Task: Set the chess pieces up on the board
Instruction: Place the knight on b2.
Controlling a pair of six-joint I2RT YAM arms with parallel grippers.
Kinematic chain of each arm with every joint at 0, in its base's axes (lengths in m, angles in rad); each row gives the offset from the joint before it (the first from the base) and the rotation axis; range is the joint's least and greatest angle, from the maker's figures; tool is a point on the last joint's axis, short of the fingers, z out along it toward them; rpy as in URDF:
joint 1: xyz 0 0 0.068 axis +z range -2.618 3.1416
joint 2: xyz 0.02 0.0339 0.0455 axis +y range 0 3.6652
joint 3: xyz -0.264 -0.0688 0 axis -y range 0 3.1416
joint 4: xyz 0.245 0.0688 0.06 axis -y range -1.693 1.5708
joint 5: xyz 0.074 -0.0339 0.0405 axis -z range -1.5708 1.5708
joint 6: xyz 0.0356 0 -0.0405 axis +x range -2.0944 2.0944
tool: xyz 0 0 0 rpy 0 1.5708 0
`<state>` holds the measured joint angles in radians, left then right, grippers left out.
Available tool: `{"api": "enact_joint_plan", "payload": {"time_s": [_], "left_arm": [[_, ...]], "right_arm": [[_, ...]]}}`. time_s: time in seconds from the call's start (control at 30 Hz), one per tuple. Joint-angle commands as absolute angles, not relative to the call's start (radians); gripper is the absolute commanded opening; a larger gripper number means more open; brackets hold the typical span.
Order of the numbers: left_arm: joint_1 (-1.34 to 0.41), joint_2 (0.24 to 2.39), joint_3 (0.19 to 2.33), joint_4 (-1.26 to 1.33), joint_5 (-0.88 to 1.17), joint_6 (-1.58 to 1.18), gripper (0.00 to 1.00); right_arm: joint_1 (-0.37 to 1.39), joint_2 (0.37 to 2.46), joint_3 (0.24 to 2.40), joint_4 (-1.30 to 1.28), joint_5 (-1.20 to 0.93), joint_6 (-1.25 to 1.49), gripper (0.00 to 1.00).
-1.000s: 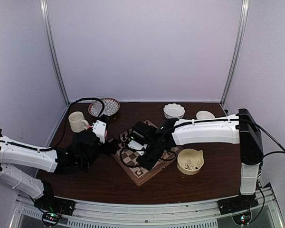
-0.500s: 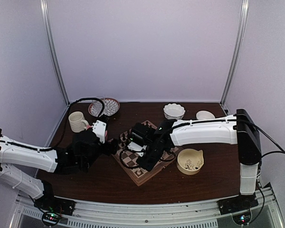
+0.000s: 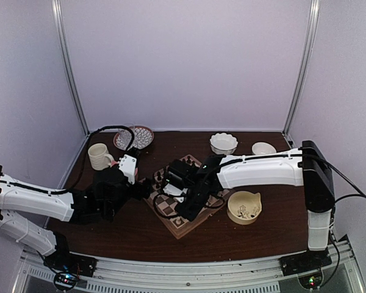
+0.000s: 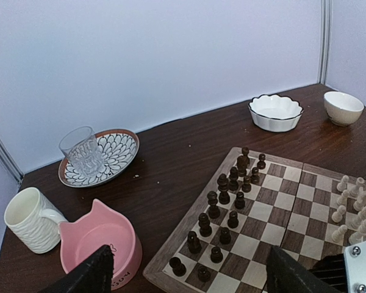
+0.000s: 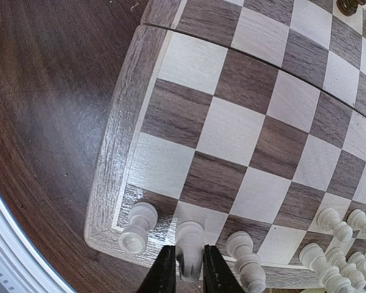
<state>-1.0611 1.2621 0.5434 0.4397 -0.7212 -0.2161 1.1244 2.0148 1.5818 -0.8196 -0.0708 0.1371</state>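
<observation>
The board [image 5: 232,128] lies turned at an angle mid-table [image 3: 180,231]. Cream-white chess pieces stand along its near edge. My right gripper [image 5: 189,274] is shut on a cream piece [image 5: 189,241] over the second square from the corner, between a corner piece [image 5: 136,227] and another piece [image 5: 244,251]. In the top view it [image 3: 186,210] hangs over the board's near-right side. My left gripper [image 4: 192,284] is open and empty, raised beside the board's left corner [image 3: 140,189]. Dark brown figures [image 4: 222,204] fill the two left rows. More cream pieces [image 4: 349,207] show at the right.
A pink cat-ear bowl [image 4: 97,241] and a cream mug [image 4: 30,220] sit left of the board. A glass [image 4: 82,151] stands on a patterned plate [image 4: 119,149] behind. A scalloped white bowl [image 4: 274,112] and small bowl [image 4: 343,107] are at the back right. A cream cat-ear bowl [image 3: 244,206] sits right.
My right arm has hardly moved. The left arm has not moved.
</observation>
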Motion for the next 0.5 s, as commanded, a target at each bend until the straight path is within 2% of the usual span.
{"api": "enact_joint_plan", "payload": {"time_s": [0.0,0.47], "left_arm": [[-1.057,1.259,0.545,0.462,-0.718,-0.222,0.86],[-1.057,1.261,0.546,0.463,-0.715,-0.219,0.86]], "right_arm": [[1.134,2.017,1.604,-0.823,-0.045,0.141,0.2],[1.142,1.954,1.582,-0.803,-0.024,0.146,0.23]]}}
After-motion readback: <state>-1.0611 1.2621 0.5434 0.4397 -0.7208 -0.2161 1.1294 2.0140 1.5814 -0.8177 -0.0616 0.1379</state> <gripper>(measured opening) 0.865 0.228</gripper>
